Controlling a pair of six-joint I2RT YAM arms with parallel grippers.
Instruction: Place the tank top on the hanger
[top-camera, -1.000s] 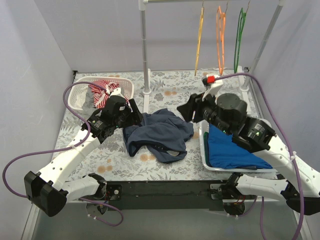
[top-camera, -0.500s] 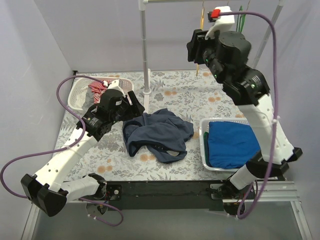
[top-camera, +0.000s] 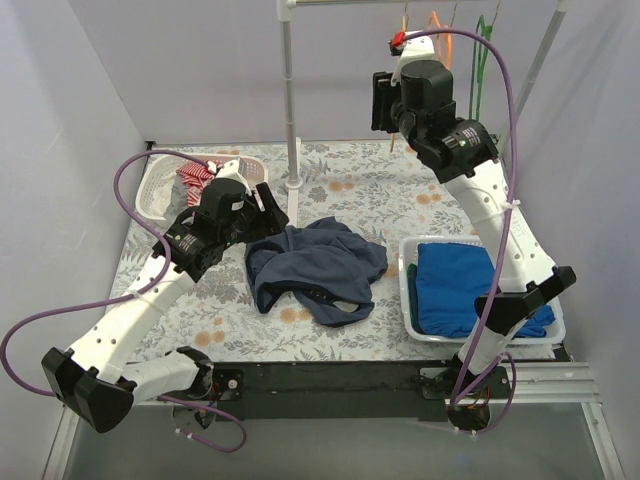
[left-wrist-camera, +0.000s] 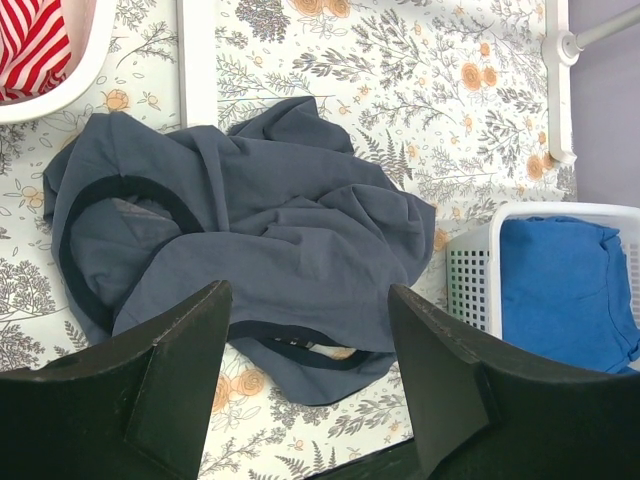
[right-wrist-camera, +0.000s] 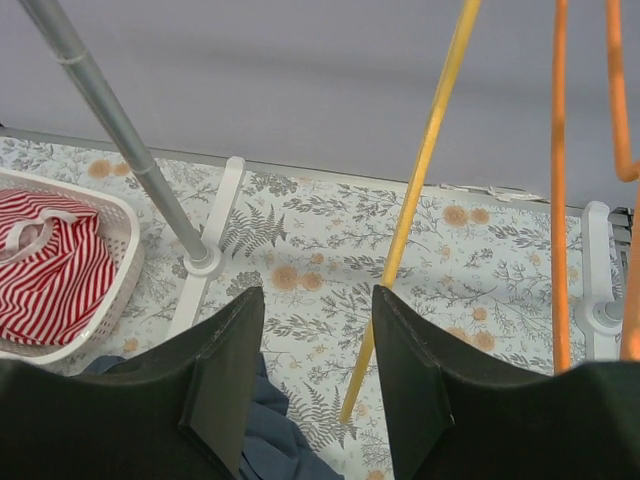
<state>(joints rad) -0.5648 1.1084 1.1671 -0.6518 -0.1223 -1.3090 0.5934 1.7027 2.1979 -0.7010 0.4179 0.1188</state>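
Right gripper (right-wrist-camera: 318, 300) sat nearest the hanger (right-wrist-camera: 420, 190), jaws part open, empty.
Hanger hung vertical, just far-right of the gap; left gripper (left-wrist-camera: 308, 295) hovered over the tank top (left-wrist-camera: 270, 210), also part open, empty.

The fixed overhead camera sits high on the near side of the crumpled dark navy sleeveless tank top (top-camera: 315, 265), looking down and forward at it from well off. The left wrist camera hangs close above that tank top (left-wrist-camera: 270, 230), facing almost straight down. The right wrist camera is raised above the tank top's right side, near the thin yellow plastic hanger (right-wrist-camera: 420, 180), tilted down; all three views share the tank top, here only its far edge.
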